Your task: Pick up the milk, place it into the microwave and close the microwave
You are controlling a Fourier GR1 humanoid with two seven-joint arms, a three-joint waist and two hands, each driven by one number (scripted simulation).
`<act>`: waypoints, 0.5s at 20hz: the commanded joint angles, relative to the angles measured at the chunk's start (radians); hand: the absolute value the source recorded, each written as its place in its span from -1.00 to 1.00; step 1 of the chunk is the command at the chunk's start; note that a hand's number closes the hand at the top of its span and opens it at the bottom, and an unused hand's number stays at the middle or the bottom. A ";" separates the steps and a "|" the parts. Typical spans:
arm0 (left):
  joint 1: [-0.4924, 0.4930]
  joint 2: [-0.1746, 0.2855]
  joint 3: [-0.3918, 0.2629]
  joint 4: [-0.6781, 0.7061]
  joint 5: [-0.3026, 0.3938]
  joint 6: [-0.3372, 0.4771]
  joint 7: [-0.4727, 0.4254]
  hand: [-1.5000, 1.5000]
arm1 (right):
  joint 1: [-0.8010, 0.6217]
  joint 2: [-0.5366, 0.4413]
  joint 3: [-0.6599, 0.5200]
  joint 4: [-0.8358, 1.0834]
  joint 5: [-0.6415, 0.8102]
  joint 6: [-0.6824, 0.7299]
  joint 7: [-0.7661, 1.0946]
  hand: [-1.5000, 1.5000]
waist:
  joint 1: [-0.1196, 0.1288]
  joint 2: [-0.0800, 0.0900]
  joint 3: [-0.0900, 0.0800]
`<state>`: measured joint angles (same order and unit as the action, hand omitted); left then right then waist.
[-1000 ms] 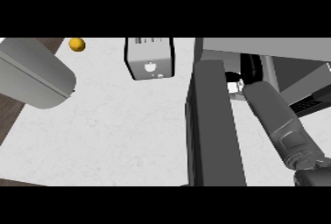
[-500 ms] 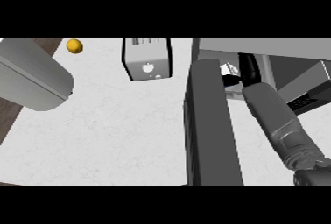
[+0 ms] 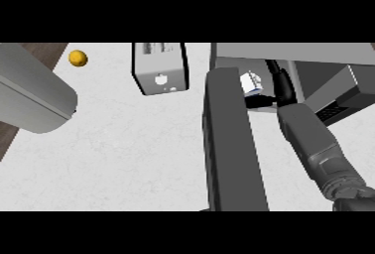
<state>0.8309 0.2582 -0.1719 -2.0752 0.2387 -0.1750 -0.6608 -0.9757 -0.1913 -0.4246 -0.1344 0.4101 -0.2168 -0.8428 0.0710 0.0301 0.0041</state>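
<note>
A: What could go wrong from here?

B: The white-and-blue milk carton [image 3: 251,82] sits just inside the mouth of the grey microwave [image 3: 293,49], close to the hinge side. If it is left this near the front edge, I judge the dark grey microwave door [image 3: 230,149] could knock it when it swings shut, or fail to close. The carton also looks tilted, so it might tip over.

A: Anything else?

B: The door stands wide open, running down the white counter [image 3: 132,149] right beside the grey right forearm [image 3: 315,144]. Pulling the arm back carelessly could brush the door or drag the carton out with it.

A: How is the arm posed?

B: It comes in from the lower right corner and stretches up and leftward into the cavity. The black right hand [image 3: 279,85] lies along the carton's right side, with a black part hooked beneath it, but it reads as open and coming away from the carton, though the door hides part of the hand.

A: And the left side?

B: Only a large grey cylinder [image 3: 29,99] shows at the left edge, likely the left forearm; no left hand is visible. A grey toaster-like box [image 3: 159,69] and a yellow-orange round object [image 3: 78,58] sit well clear of the work.
</note>
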 commanded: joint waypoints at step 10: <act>-0.090 -0.075 -0.198 -0.092 -0.208 0.107 0.165 -1.00 | 0.196 0.028 0.012 -0.053 -0.045 0.211 -0.154 -1.00 | -0.065 -0.028 -0.003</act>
<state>0.7763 0.2104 -0.2999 -2.1274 0.1043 -0.1096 -0.5546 -0.8486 -0.1724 -0.4205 -0.1672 0.3748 -0.0564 -0.9360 0.0197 0.0070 0.0015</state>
